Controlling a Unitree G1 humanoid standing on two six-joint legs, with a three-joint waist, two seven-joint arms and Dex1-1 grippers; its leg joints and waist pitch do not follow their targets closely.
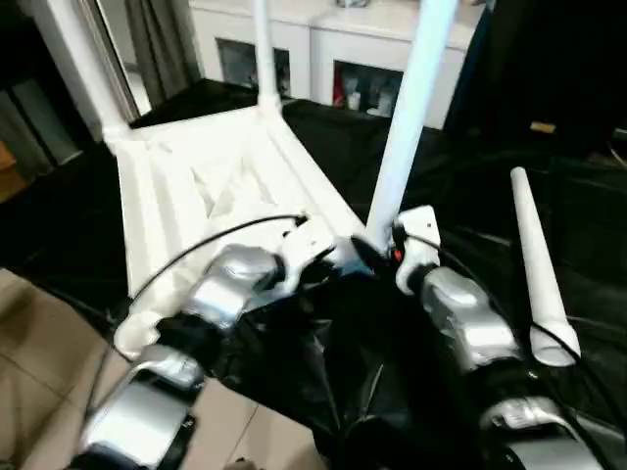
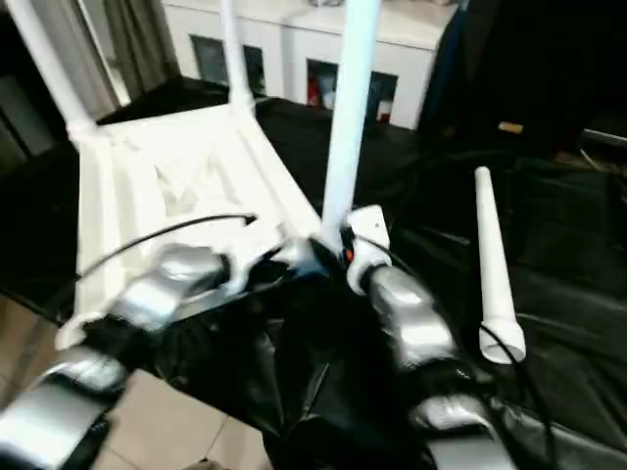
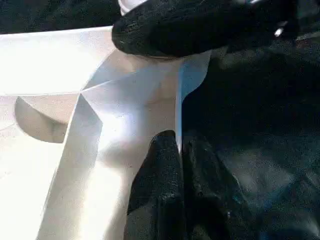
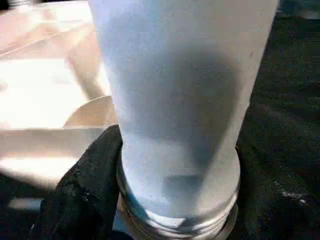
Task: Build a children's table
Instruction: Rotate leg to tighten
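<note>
A black, crinkled sheet (image 1: 323,362) covers the work surface, with beige floor tiles (image 1: 39,362) showing past its near-left edge and a white cabinet (image 1: 323,49) with glass-fronted shelves standing along the far wall of the room. On the sheet lies the white plastic tabletop (image 1: 206,186), underside up, its raised ribs and rim catching the light. Three white tubular legs rise from it: one at the far-left corner (image 1: 83,64), one at the far corner (image 1: 263,49), and the near-right leg (image 1: 411,108), which stands slightly tilted in the corner closest to the robot. A fourth leg (image 1: 537,264) lies loose on the sheet to the right, well apart from the tabletop, flared end toward the robot. The right claw (image 4: 175,200) sits around the base of the near-right leg, one black finger (image 4: 85,190) pressed against its flared, threaded end. The left claw (image 3: 177,190) is clenched, its two fingers together on the thin edge of the tabletop's rim just beside that corner. A black cable (image 1: 211,240) arcs over the left forearm (image 1: 220,289).
</note>
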